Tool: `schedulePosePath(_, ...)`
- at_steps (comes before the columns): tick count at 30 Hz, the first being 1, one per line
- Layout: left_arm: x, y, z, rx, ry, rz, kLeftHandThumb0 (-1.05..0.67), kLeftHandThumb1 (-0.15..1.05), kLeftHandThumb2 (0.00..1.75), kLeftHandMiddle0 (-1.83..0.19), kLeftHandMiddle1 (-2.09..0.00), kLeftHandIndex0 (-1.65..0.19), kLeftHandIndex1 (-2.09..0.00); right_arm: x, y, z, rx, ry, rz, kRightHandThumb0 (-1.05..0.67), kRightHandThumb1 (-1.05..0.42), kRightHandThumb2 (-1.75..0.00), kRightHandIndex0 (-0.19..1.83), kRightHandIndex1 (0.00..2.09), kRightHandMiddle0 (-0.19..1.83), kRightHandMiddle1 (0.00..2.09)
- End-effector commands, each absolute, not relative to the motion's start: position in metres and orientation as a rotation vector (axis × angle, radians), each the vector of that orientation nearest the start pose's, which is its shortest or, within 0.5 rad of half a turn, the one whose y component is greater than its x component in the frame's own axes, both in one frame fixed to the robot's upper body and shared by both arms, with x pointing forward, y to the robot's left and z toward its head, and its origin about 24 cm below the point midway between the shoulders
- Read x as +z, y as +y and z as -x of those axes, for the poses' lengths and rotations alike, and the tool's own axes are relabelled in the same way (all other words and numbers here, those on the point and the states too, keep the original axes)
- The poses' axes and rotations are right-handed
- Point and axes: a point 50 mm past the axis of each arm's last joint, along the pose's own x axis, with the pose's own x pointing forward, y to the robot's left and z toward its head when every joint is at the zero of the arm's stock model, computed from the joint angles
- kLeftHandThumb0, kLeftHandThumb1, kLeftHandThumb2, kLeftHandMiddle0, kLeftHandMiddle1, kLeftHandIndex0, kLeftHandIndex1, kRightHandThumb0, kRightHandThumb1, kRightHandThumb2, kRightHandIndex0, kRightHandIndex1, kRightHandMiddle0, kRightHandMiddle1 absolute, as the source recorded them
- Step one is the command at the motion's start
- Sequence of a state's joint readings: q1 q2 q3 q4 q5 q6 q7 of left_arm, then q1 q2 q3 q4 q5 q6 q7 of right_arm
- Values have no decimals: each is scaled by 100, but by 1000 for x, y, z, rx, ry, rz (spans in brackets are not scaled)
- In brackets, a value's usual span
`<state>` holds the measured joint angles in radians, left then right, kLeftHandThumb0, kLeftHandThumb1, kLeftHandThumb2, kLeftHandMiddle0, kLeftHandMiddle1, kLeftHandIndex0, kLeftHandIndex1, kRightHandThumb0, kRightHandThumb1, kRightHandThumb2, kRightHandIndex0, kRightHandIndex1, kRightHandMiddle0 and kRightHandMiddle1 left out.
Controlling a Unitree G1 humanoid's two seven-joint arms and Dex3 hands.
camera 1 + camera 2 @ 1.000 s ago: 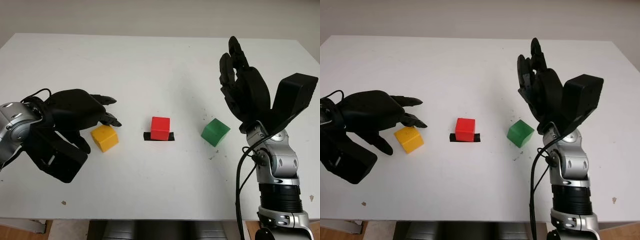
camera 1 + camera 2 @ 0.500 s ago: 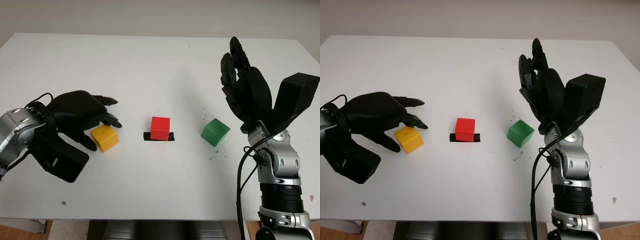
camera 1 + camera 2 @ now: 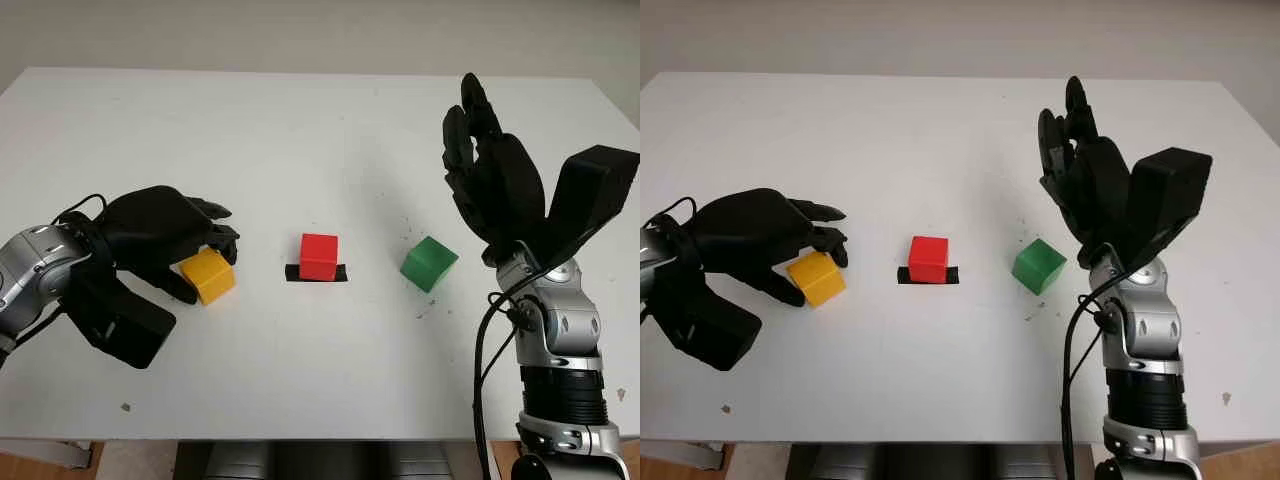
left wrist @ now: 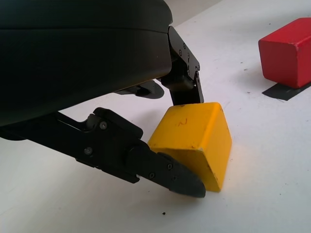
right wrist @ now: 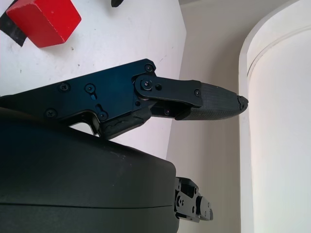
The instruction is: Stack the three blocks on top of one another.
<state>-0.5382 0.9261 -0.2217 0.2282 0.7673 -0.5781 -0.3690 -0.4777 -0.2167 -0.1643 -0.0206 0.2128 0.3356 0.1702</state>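
On the left of the white table [image 3: 300, 130] lies a yellow block [image 3: 208, 275]. My left hand [image 3: 204, 262] has curled over it. In the left wrist view a finger [image 4: 184, 92] presses the far face of the yellow block [image 4: 194, 141] and the thumb [image 4: 170, 174] presses its near edge; the block still sits on the table. A red block [image 3: 319, 256] stands in the middle on a strip of black tape [image 3: 341, 273]. A green block [image 3: 429, 263] lies to its right. My right hand [image 3: 490, 180] is held open above the table, just right of the green block.
The table's front edge runs close below both arms. The right arm's forearm [image 3: 558, 380] and its cable rise from the bottom right. Small dark specks mark the tabletop near the green block.
The left hand has lowered and its fingers have curled in onto the yellow block, which was uncovered beside them before. The right hand has barely moved.
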Motion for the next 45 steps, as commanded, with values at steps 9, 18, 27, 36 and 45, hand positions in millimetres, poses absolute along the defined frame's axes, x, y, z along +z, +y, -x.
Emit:
schedulePosePath(9,183,224,-315,-561,-308,-1525,-45,95,7,-44,-8,-44,-133,168,-182,-328,159,-207,-5,-72,-105,-55,-19,0,-19,0)
schedulePosePath(18,208,224,-313,-497,-333,-1349,-44,97,5,-43,-6,-39,-141,168,-181,-328,158,-209,-6,-74,-105,-53,-19,0,-19,0)
schedulePosePath(27,215,219,-311,-537,-273,-913,-40,96,6,-38,-4,-36,-145,168,-181,-328,159,-208,-5,-72,-105,-53,-19,0,-19,0)
schedulePosePath(36,206,204,-311,-513,-300,-582,-46,97,5,-35,-3,-34,-156,167,-180,-328,160,-212,2,-71,-105,-56,-19,0,-19,0)
schedulePosePath(45,183,187,-314,-426,-290,-280,-43,101,6,-24,-1,-25,-171,167,-180,-327,153,-211,4,-71,-105,-55,-19,0,-19,0)
